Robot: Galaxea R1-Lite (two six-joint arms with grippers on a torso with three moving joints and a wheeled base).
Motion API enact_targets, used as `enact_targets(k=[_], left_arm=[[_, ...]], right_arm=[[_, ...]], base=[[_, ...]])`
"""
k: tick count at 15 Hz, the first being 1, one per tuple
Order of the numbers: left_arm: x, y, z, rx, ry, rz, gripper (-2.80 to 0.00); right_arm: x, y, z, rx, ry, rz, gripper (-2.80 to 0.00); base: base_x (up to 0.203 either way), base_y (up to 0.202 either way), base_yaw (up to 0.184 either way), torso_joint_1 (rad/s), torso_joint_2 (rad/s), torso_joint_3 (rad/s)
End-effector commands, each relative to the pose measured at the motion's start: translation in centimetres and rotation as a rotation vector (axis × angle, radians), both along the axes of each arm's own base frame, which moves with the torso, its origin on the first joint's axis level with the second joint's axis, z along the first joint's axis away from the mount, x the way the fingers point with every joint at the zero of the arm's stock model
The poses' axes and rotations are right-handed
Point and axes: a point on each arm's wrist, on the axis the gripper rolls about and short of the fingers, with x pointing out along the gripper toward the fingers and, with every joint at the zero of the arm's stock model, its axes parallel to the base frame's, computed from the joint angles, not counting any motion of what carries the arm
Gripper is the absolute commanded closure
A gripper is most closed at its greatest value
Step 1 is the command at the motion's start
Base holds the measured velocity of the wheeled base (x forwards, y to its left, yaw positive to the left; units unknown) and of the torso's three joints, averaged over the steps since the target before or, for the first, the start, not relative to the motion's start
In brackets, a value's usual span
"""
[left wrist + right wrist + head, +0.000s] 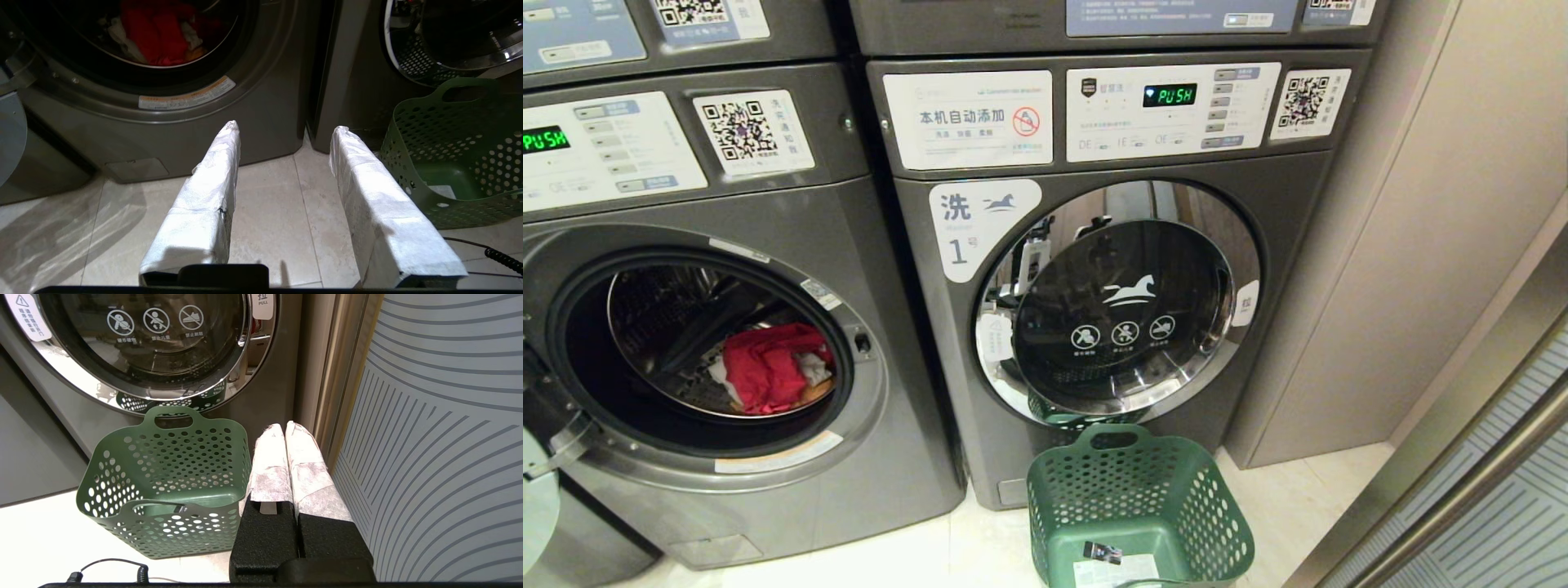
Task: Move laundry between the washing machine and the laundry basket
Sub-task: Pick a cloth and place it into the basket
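Here the laundry (157,34) lies in the drum beyond the empty left claw (284,130).

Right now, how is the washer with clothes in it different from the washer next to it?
The left washer has its door open; the right washer has its round glass door shut. The left washer's drum holds laundry, red and white; no clothes can be seen through the right washer's dark glass. The green basket stands in front of the right washer, not the left. Both are dark grey front-loaders showing PUSH.
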Motion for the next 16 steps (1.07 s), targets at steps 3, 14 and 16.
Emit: enact_targets(k=[3, 14, 16], left_arm=[[-0.7, -0.1, -0.8, -0.034, 0.019, 0.017, 0.00], [-1.1, -0.2, -1.2, -0.132, 0.013, -0.022, 0.00], [-1.2, -0.3, -0.9, -0.080, -0.032, -0.092, 0.00]], right_arm=[[0.0, 0.0, 0.0, 0.000, -0.001, 0.000, 0.00], [0.0, 0.0, 0.0, -0.001, 0.000, 0.000, 0.00], [0.0, 0.0, 0.0, -0.002, 0.000, 0.000, 0.00]], base=[[0.000, 0.000, 0.000, 0.000, 0.00, 0.000], [0.000, 0.000, 0.000, 0.000, 0.00, 0.000], [0.000, 0.000, 0.000, 0.000, 0.00, 0.000]])
